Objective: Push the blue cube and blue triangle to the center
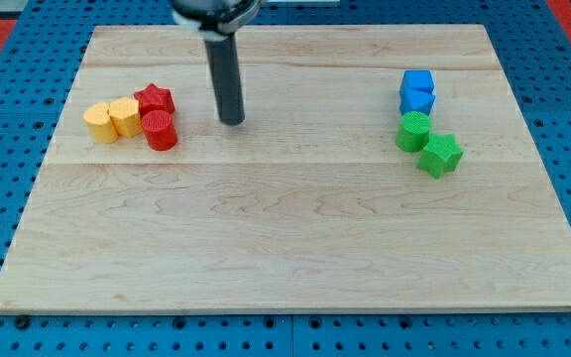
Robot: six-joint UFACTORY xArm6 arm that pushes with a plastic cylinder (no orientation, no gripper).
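Observation:
Two blue blocks sit together at the view's right, upper part of the board: the blue cube (419, 82) above and the other blue block, the triangle (417, 101), touching it just below. Their shapes can be told apart. My tip (232, 121) is at the end of the dark rod, left of the board's middle, far to the left of the blue blocks and touching no block. It stands a little to the right of the red blocks.
A green cylinder (413, 131) and a green star (440, 155) sit just below the blue blocks. At the view's left are a red star (154, 98), a red cylinder (160, 130) and two yellow blocks (112, 119). The wooden board (285, 248) lies on a blue pegboard.

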